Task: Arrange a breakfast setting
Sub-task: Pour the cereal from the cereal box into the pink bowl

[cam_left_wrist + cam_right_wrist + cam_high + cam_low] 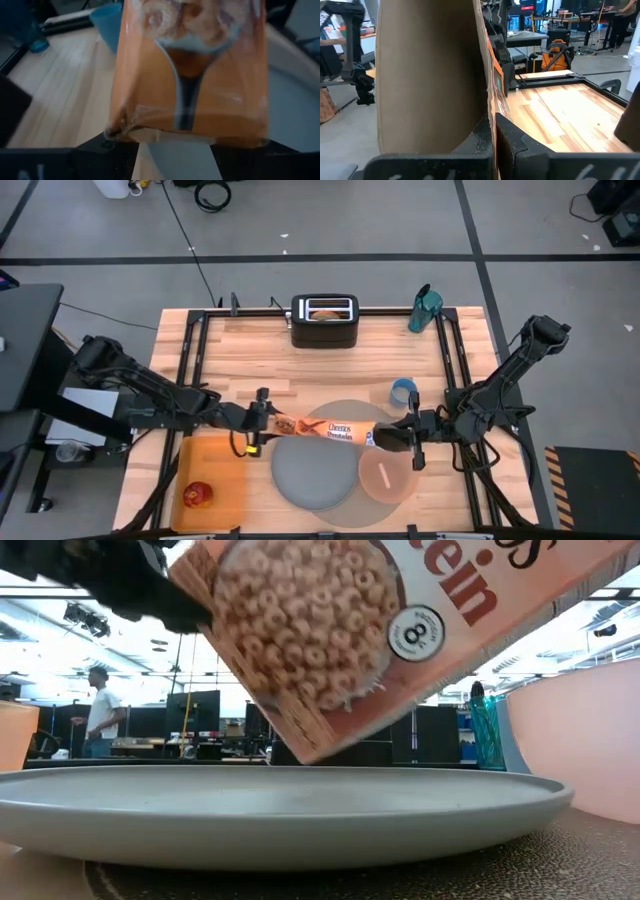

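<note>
on table — one cereal box

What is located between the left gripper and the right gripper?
The cereal box, spanning from the left gripper to the right gripper, above the plate; the high view shows it.

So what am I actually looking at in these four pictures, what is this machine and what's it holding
It is a robot with two dark arms at a wooden table. One picture looks down from above, one sits at table height, and two come from cameras on the wrists. Both arms meet at a cereal box, held tilted over a grey-blue plate: the left gripper at one end, the right gripper clamped on the other. Also on the table: a pink bowl, a black toaster, a teal tumbler, a blue cup and a red fruit on an orange tray.
</note>
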You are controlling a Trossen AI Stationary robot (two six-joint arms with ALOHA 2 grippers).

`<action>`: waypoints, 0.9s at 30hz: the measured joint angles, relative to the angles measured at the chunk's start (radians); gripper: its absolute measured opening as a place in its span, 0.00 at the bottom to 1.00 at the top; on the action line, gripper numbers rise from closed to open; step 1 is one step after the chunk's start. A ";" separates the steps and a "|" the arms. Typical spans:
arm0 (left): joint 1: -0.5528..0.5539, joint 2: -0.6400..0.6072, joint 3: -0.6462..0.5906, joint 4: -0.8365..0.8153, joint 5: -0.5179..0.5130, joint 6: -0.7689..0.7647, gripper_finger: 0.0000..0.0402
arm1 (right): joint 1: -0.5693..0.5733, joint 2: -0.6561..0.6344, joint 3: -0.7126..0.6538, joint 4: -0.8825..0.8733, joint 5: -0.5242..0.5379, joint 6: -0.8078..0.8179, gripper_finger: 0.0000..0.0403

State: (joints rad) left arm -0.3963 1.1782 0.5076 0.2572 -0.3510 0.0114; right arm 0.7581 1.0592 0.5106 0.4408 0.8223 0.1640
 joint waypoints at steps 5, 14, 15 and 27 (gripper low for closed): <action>0.000 -0.117 0.008 -0.055 0.035 -0.019 0.55 | 0.007 0.001 0.000 -0.014 -0.015 0.015 0.03; 0.012 -0.146 0.192 -0.336 0.090 -0.057 0.50 | 0.013 0.002 -0.001 -0.208 -0.120 0.250 0.11; 0.017 -0.137 0.206 -0.350 0.110 -0.057 0.49 | 0.018 0.002 -0.001 -0.213 -0.131 0.267 0.12; 0.087 -0.117 0.254 -0.408 0.248 -0.047 0.49 | 0.106 0.044 -0.001 -0.223 -0.160 0.352 0.17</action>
State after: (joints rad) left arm -0.3093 1.0611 0.7614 -0.1508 -0.1027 -0.0359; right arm 0.8639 1.1030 0.5098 0.2173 0.6628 0.5159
